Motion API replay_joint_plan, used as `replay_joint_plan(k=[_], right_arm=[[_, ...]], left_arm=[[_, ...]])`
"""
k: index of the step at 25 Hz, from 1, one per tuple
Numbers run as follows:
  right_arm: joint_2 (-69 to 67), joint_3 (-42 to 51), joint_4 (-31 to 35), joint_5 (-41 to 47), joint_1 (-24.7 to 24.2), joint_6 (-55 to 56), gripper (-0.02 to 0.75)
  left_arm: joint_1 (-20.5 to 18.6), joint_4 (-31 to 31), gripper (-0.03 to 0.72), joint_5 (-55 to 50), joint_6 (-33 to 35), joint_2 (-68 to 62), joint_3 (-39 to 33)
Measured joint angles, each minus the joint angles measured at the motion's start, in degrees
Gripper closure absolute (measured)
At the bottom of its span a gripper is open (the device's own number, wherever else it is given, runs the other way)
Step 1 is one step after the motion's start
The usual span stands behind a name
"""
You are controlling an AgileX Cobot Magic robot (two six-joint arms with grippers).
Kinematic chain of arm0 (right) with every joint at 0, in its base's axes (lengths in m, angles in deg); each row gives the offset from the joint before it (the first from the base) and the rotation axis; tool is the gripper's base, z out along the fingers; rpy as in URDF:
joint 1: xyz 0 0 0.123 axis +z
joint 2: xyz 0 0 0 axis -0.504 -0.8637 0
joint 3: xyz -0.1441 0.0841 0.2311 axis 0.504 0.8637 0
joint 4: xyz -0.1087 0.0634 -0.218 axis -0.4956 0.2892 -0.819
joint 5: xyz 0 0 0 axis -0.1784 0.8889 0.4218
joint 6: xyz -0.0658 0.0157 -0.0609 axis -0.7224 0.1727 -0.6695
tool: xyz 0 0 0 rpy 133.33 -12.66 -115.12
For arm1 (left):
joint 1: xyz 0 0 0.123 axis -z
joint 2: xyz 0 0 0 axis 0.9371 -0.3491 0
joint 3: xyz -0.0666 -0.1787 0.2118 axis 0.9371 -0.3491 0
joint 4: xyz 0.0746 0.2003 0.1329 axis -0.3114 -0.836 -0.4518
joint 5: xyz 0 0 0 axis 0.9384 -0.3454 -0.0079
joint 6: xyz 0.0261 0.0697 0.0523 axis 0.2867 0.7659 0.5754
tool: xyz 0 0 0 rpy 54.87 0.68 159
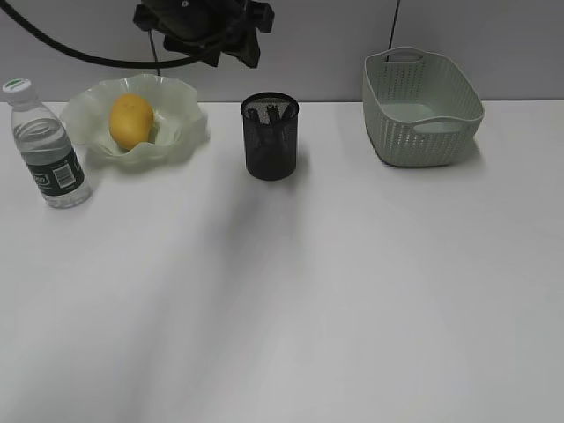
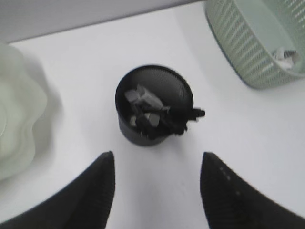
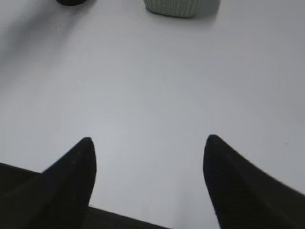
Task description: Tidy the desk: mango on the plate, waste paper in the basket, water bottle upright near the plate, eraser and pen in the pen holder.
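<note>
The mango (image 1: 130, 119) lies in the wavy green plate (image 1: 181, 132). Left of the plate, the water bottle (image 1: 48, 145) stands upright on the desk (image 1: 352, 291). The black mesh pen holder (image 2: 153, 129) holds a grey eraser (image 2: 143, 98) and a dark pen (image 2: 190, 114) that leans over its rim. The waste paper (image 2: 286, 57) lies inside the green basket (image 2: 248, 47). My left gripper (image 2: 157, 160) hangs open and empty above the pen holder, and shows at the top of the exterior view (image 1: 231, 55). My right gripper (image 3: 148, 143) is open and empty over bare desk.
In the exterior view the pen holder (image 1: 270, 137) stands in the middle at the back and the basket (image 1: 421, 107) at the back right. A grey wall runs behind the desk. The right wrist view catches the basket's base (image 3: 172, 7) at its top edge.
</note>
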Motion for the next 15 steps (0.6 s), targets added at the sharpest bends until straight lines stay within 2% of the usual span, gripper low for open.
replay_joint_plan(k=[8, 10, 15], right_arm=[[0.0, 0.0, 0.0, 0.0, 0.0, 0.0, 0.182], [0.0, 0.0, 0.0, 0.0, 0.0, 0.0, 0.182], [0.0, 0.0, 0.0, 0.0, 0.0, 0.0, 0.182]], left_arm=[[0.0, -3.4, 0.250, -22.3, 0.9, 5.4, 0.0], [0.0, -4.1, 0.257, -25.1, 1.4, 6.6, -1.2], [0.0, -3.2, 0.300, -25.3, 1.6, 16.3, -12.5]])
